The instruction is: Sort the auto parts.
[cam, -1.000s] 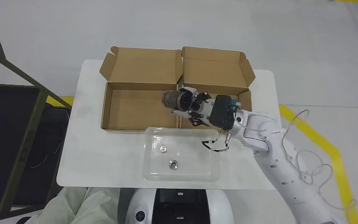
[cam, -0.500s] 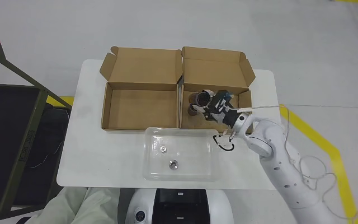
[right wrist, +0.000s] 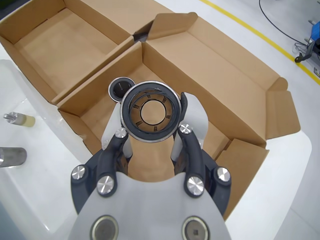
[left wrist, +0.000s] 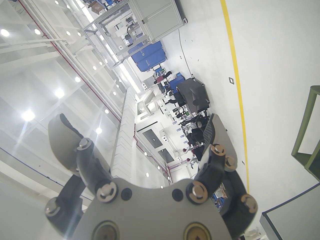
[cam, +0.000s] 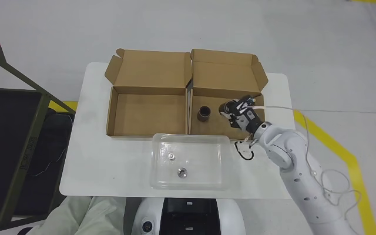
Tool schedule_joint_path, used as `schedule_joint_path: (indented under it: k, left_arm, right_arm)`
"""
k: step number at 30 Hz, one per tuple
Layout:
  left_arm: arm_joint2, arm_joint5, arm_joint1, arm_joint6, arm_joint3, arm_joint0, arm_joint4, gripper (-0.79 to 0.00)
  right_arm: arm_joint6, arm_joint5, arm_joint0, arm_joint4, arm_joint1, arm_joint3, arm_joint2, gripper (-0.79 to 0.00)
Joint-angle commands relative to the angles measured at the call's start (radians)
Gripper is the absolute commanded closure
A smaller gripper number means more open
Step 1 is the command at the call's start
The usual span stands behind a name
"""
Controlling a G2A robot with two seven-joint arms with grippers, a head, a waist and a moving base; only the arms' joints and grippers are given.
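Having crossed to above the right box (cam: 211, 126), the right tool (right wrist: 151, 111) stays clamped on the ring (right wrist: 152, 134), ready for release.

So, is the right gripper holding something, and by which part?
Yes: the right gripper holds a ring-shaped bearing part, clamped across its outer wall.

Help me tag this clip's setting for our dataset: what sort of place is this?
Probably a factory-style robotics lab or workshop hall: a yellow floor line, a framed machine enclosure and blue cabinets in the background, and a white table with cardboard boxes for sorting parts.
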State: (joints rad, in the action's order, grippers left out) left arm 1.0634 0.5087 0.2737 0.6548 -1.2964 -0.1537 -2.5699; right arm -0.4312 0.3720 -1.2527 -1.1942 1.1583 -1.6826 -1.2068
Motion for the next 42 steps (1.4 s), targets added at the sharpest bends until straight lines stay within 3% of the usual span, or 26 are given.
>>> schedule_joint_path:
  k: [1,25,29,34,42]
  left_arm:
    - [0.0,0.0,0.0,0.0,0.0,0.0,0.0,-0.785]
    - [0.0,0.0,0.0,0.0,0.0,0.0,0.0,-0.785]
    - [0.0,0.0,0.0,0.0,0.0,0.0,0.0,-0.785]
    - [0.0,0.0,0.0,0.0,0.0,0.0,0.0,-0.785]
    - [0.0,0.0,0.0,0.0,0.0,0.0,0.0,-0.785]
  right_arm:
    - [-0.003,-0.007,0.005,0.006,0.002,0.014,0.007,0.0]
    - [-0.05,-0.051,0.18,0.053,0.055,0.295,0.18,0.0]
    - [-0.056,-0.051,0.191,0.058,0.06,0.308,0.191,-0.182]
    - [-0.067,-0.048,0.206,0.069,0.066,0.327,0.203,-0.209]
    - [-0.079,-0.042,0.22,0.076,0.072,0.348,0.213,-0.351]
